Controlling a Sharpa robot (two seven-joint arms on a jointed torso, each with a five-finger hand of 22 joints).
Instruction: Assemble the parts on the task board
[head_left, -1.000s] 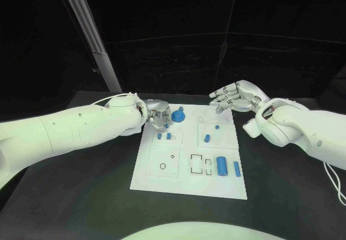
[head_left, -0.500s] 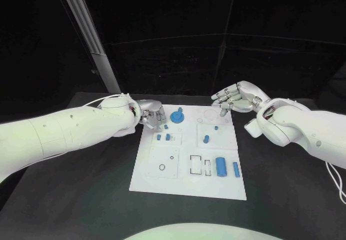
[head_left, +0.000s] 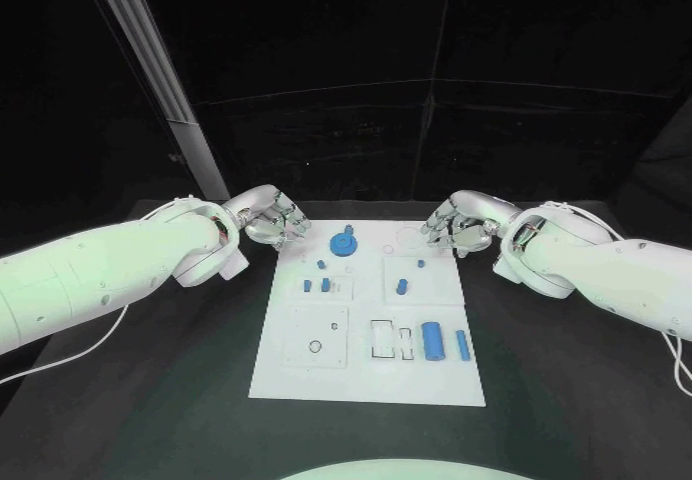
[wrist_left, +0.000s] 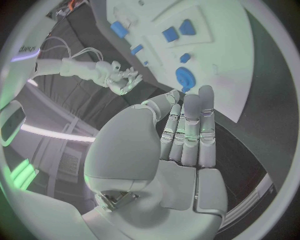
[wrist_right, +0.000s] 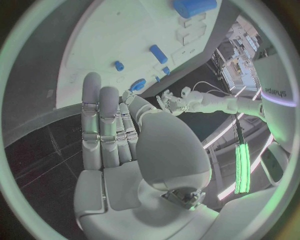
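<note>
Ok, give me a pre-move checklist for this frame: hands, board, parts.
1. Left robot hand free of parts: ok; wrist view shows the fingers straight and bare.
2. Right robot hand free of parts: ok, palm bare in its wrist view.
3. Both hands off the board: ok; each sits at a far corner.
4. Round blue part at the far edge unobstructed: ok.
5. Large blue cylinder lying near the slots: ok.
6. Small parts fully seated: cannot tell.

matt white task board (head_left: 361, 372), glossy blue parts (head_left: 436, 339)
</note>
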